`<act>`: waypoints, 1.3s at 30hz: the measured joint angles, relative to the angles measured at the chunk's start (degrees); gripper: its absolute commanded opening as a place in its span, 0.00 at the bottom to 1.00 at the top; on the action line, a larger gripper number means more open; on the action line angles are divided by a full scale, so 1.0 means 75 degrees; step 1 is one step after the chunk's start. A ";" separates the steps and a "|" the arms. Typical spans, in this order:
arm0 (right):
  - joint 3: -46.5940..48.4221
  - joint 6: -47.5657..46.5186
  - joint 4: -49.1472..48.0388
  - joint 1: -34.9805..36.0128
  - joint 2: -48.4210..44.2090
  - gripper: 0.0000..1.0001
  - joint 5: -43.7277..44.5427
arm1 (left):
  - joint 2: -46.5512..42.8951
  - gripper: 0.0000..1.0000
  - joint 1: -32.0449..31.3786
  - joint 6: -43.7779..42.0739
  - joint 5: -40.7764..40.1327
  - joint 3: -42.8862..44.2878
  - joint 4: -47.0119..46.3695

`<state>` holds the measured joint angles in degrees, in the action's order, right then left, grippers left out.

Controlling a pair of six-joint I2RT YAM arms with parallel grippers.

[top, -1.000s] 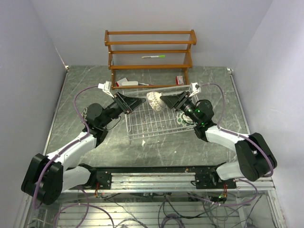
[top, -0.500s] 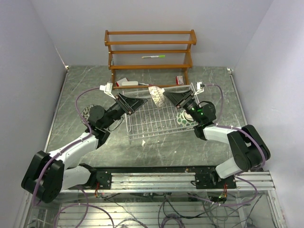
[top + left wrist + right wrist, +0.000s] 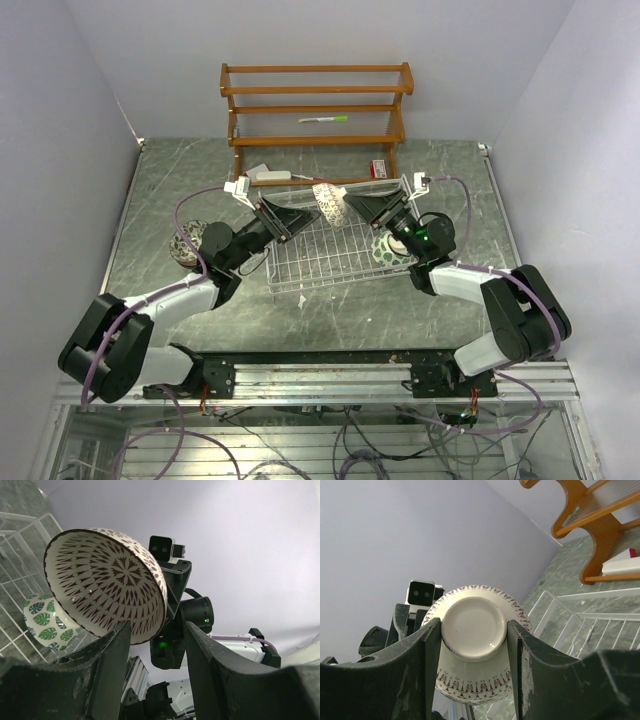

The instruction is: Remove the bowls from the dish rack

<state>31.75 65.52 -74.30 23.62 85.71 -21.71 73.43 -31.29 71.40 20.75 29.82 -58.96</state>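
Observation:
My right gripper point(image 3: 340, 205) is shut on the foot of a cream bowl with brown pattern point(image 3: 326, 202), held on its side above the back edge of the white wire dish rack point(image 3: 320, 262). In the right wrist view both fingers clamp the bowl's base point(image 3: 474, 625). My left gripper point(image 3: 303, 213) is open, just left of the bowl and facing its inside point(image 3: 107, 582); the rim lies by one finger point(image 3: 112, 665). A green-and-white leaf bowl point(image 3: 388, 248) sits in the rack's right end. Patterned bowls point(image 3: 187, 243) sit on the table at left.
A brown wooden three-tier shelf point(image 3: 316, 115) stands behind the rack with a green pen point(image 3: 323, 119) on it. A white box point(image 3: 268, 176) and a red box point(image 3: 379, 169) lie at its foot. A small scrap point(image 3: 302, 299) lies in front of the rack.
The right gripper has raised the cream bowl a little and turned it slightly. The left arm has swung right toward it, uncovering the bowls at the left.

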 measured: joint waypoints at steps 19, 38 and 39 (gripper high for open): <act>0.0000 -0.0149 0.0256 -0.0117 -0.0087 0.00 -0.0017 | 0.0207 0.50 -0.0058 -0.0140 -0.0015 0.0589 0.0058; 0.0000 -0.0204 0.0341 -0.0149 -0.0181 0.00 -0.0114 | 0.0664 0.41 -0.0143 0.0012 -0.0012 0.0717 -0.0163; 0.0000 -0.0192 0.0335 -0.0149 -0.0181 0.00 -0.0117 | 0.0699 0.40 -0.0160 0.0017 -0.0012 0.0764 -0.0172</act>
<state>31.75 64.07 -71.79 22.50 84.36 -22.59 78.67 -32.49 71.53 20.67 35.55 -60.25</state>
